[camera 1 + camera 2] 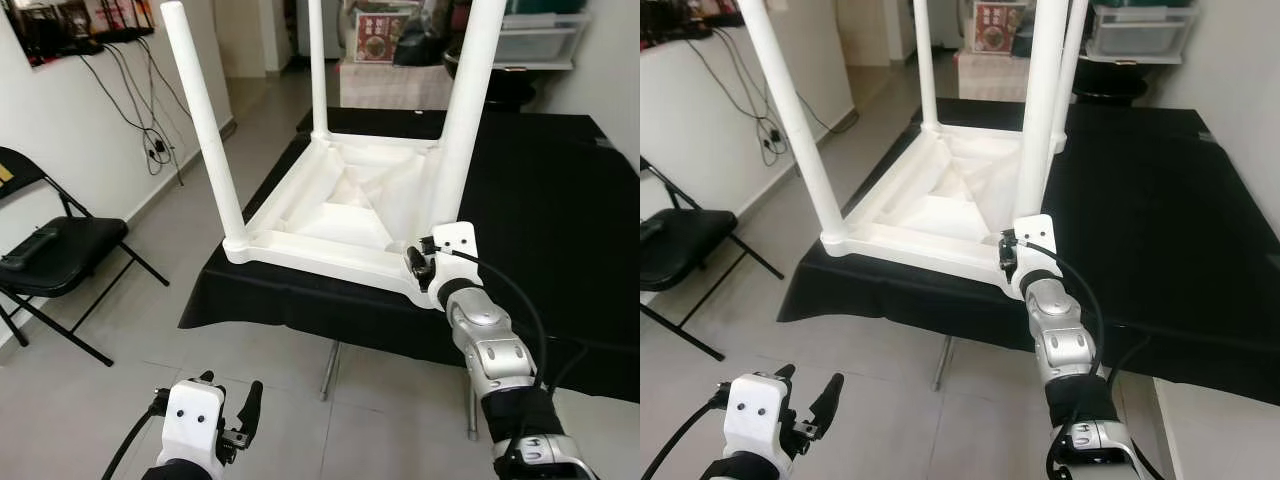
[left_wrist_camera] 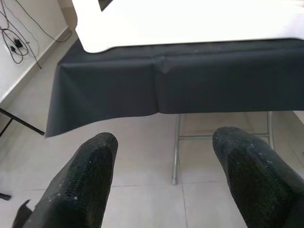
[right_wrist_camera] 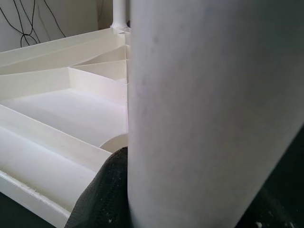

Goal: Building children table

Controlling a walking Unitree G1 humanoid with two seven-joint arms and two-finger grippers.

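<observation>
White plastic makes up the children's table (image 1: 340,215), which lies upside down on a black-draped work table (image 1: 540,200), its ribbed underside up and its legs pointing upward. It sits at the near left part of the black cloth, its near rim almost level with the cloth's front edge and its left rim close to the cloth's left edge; to its right and behind it the cloth lies bare and wide.

At the children's table's near right corner stands the near right leg (image 1: 462,120). The right gripper (image 1: 428,262) is pressed against the base of this leg; the right wrist view shows one black finger (image 3: 102,194) touching the leg (image 3: 209,109) where it meets the corner socket, the fingers set around it.

Below and in front of the children's table, the left gripper (image 1: 232,410) hangs over grey floor tiles, short of the cloth's front edge, fingers spread wide and holding nothing. The left wrist view shows both fingers (image 2: 78,185) apart, with the draped front edge and the work table's metal legs (image 2: 176,147) ahead.

Left of the children's table, across open floor, a black folding chair (image 1: 55,260) stands by the wall (image 1: 60,120), cables (image 1: 145,110) hanging beyond it.
</observation>
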